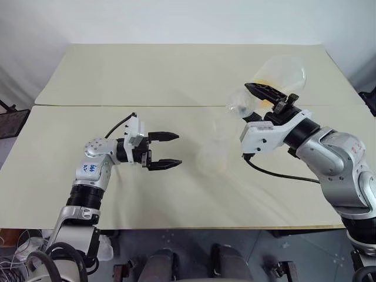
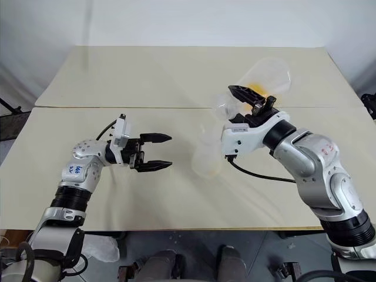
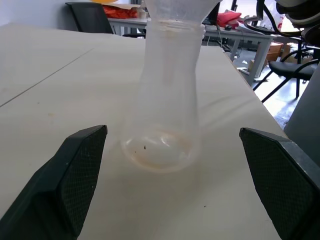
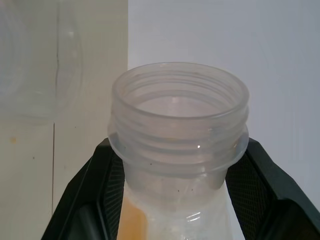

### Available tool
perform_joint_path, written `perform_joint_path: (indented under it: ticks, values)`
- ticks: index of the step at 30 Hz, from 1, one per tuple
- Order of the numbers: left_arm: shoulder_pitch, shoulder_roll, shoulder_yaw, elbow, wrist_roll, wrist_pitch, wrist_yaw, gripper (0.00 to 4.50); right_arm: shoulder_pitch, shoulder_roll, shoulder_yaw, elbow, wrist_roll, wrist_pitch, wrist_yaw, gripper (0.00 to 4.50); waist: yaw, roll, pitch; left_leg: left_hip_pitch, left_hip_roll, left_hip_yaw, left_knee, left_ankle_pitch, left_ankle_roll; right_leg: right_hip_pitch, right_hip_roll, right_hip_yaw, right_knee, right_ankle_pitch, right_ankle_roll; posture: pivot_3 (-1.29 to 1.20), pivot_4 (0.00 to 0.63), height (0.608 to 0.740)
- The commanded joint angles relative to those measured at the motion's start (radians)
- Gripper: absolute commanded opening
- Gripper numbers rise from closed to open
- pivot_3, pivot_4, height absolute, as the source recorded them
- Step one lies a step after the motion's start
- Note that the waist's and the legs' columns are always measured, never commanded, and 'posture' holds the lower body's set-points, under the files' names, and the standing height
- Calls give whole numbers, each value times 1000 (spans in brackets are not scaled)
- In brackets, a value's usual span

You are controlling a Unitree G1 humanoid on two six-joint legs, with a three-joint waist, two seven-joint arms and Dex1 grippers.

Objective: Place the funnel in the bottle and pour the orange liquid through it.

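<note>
Cream table (image 1: 117, 76), seam running left to right across upper middle of frame. Clear bottle (image 2: 207, 154) standing upright on it, centre right of frame, funnel (image 3: 175, 10) seated in neck.

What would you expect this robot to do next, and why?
Probably tip the large flask a little further. The right pincer holds it by the neck, tilted, mouth near the funnel on the small flask, yet the orange liquid sits back at its shoulder.

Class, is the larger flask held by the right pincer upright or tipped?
Tipped: the larger flask lies sideways in the right pincer, neck toward the bottle.
</note>
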Motion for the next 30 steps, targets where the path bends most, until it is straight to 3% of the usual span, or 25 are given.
perform_joint_path:
  ticks: [1,30]
  values:
    - [-26,0,11,-5,4,-15,-6,4500,-24,-11,-30,2,-34,-53,-29,2418,0,0,0,0,0,0,0,0,0,0,0,0,0,0,0,0,150,740]
    - [-23,-3,10,-18,4,-9,8,4500,-85,2,-27,121,-146,-284,-82,2418,-20,0,0,0,0,-1,0,0,0,0,0,0,0,0,0,0,150,740]
